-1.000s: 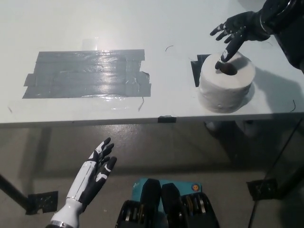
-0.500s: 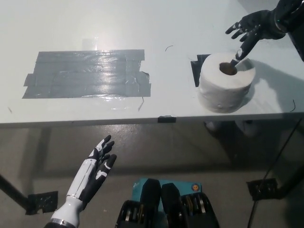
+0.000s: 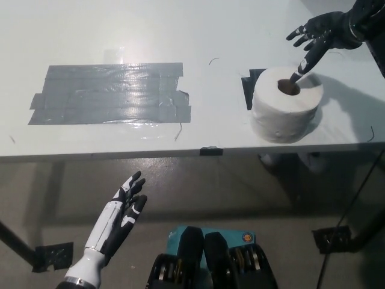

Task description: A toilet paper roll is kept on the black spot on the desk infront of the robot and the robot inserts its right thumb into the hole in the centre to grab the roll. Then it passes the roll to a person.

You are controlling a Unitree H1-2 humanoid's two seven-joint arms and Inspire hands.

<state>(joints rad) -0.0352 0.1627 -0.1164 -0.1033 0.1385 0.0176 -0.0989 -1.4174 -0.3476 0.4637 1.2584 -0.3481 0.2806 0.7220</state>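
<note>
Right robot hand thumb seemingly inside roll hole

Tape: wide grey glossy duct-tape patch, stuck flat on the desk's left half.
Floor: teal box under the desk edge.

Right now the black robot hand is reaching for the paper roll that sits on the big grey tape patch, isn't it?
Not quite. In the head view the toilet paper roll stands on a small black spot at the desk's right, apart from the big grey tape patch. The black robot hand is indeed reaching for it.
</note>
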